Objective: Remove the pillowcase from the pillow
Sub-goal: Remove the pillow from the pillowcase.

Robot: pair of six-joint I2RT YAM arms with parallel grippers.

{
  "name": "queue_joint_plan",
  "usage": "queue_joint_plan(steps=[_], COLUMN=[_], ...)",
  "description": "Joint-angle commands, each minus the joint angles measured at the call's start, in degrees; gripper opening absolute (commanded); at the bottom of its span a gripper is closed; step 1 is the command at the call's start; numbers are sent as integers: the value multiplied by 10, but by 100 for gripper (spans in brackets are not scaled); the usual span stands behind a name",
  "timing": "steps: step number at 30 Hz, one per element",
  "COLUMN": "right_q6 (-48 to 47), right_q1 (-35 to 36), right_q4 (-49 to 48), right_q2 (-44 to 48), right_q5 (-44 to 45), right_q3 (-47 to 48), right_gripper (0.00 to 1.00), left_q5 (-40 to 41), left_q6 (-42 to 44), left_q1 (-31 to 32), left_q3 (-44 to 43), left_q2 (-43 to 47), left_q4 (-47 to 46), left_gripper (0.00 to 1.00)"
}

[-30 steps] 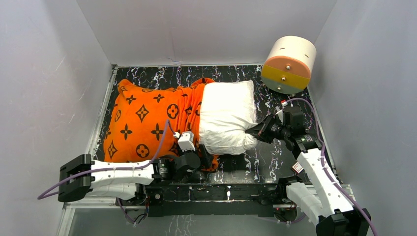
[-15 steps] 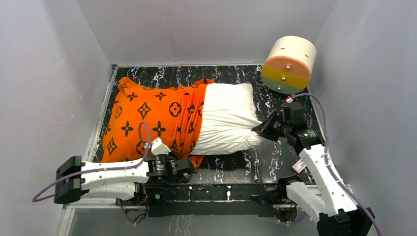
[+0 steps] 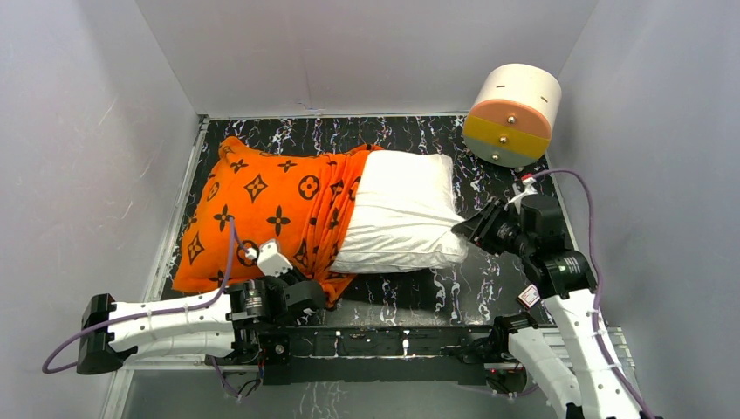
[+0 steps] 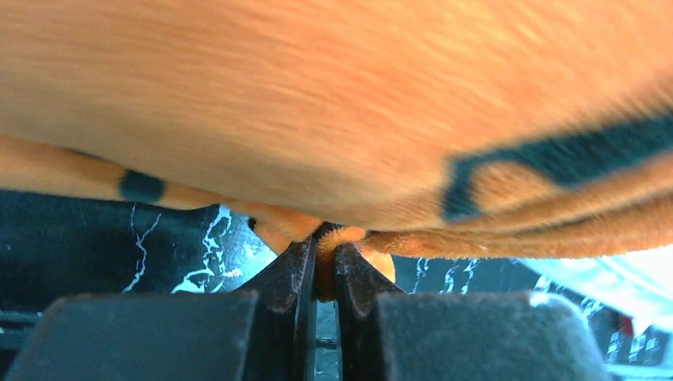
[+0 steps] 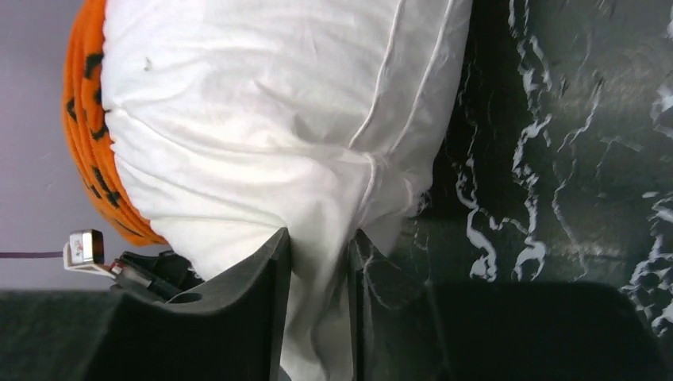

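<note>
The orange pillowcase (image 3: pixel 262 209) with black motifs covers the left half of the white pillow (image 3: pixel 401 209), whose right half lies bare. My left gripper (image 3: pixel 309 281) is at the case's near hem, by the open end. In the left wrist view it (image 4: pixel 324 254) is shut on a fold of orange pillowcase (image 4: pixel 317 95). My right gripper (image 3: pixel 467 229) is at the pillow's near right corner. In the right wrist view its jaws (image 5: pixel 317 246) stand slightly apart, open, with the corner of the pillow (image 5: pixel 262 119) hanging loosely between them.
A white and orange round drum (image 3: pixel 513 113) leans at the back right corner. Grey walls close in the black marbled table (image 3: pixel 489 279) on three sides. The arms' base rail (image 3: pixel 393 340) runs along the near edge.
My left gripper closed on the pillowcase hem and pulled back left, sliding the case leftwards and baring more pillow. My right gripper's jaws have parted on the pillow corner.
</note>
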State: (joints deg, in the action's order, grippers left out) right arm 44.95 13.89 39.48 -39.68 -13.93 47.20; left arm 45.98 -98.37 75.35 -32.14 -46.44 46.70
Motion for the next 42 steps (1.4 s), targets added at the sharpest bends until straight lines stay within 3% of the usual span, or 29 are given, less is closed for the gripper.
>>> queue_joint_plan(steps=[1,5,9,13,16,18,22,26,31,38,42], right_q6=[-65,-33,-81,-115,-127,-98,-21,37,64,72,85], right_q1=[-23,-20,19,116,185,201,211,219,220,220,219], right_q4=[-75,-164,-131,-104,-152,-200,-274,-356,-390,-365,-358], right_q2=[5,-62,-159,-260,-314,-341,-361,-325,-277,-285,-288], right_q5=[-12,-114,-98,-47,-32,-11,14,4,-6,19,28], right_q3=[58,79,157,223,186,117,-54,-222,-306,-269,-268], right_gripper=[48,64,78,80,81,78,59,57,58,58,58], left_q5=[33,34,9,-19,-29,-39,-68,-86,-27,91,27], left_q6=[192,190,208,211,212,224,302,370,434,491,565], left_q1=[-7,-7,-7,-7,-7,-6,-7,-6,-7,-38,-116], left_q3=[17,16,-9,-11,-16,-33,-104,-182,-243,-312,-308], left_q2=[-9,-57,-111,-134,-128,-112,-81,-60,-82,-207,-239], left_q4=[-62,-116,-117,-113,-109,-100,-91,-70,-46,26,-3], left_gripper=[0,0,0,1,23,37,61,75,95,98,98])
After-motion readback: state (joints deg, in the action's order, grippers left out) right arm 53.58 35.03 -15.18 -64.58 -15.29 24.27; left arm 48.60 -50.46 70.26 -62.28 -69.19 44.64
